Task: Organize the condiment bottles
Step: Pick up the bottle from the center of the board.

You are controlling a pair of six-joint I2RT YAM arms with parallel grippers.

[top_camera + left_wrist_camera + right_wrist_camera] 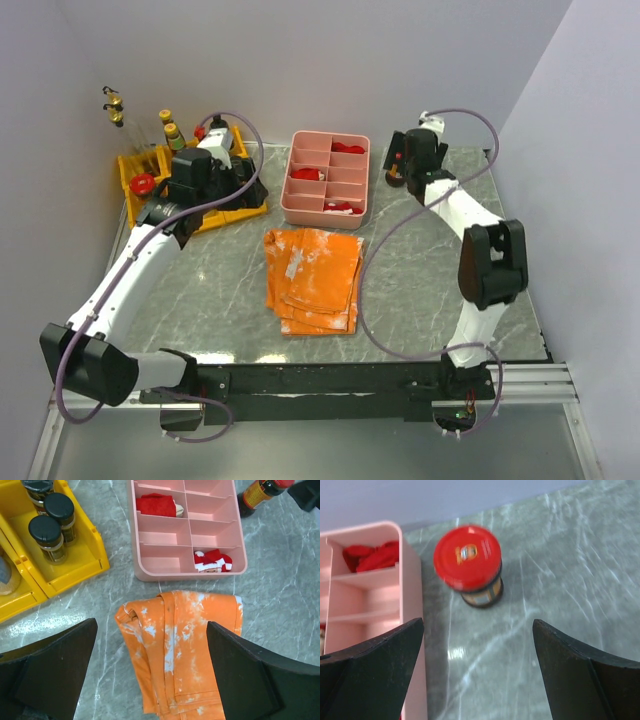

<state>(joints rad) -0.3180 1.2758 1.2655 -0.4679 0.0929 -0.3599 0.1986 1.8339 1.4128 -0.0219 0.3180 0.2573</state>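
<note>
A red-capped jar (467,560) stands on the marble just right of the pink tray (365,605). My right gripper (477,675) hovers open above and just short of it, with nothing between its fingers. From above, that jar (395,175) is half hidden under the right gripper (408,160). Three black-capped jars (46,536) stand in the yellow bin (75,570). A red-capped jar (142,184) and taller yellow-capped bottles (172,128) also sit in the yellow bins. My left gripper (152,680) is open over the right edge of the yellow bins, holding nothing.
The pink divided tray (300,210) holds red pieces at the back centre. A folded orange cloth (313,278) lies in front of it. White walls close the back and both sides. Two thin yellow-capped bottles (113,102) stand in the far left corner.
</note>
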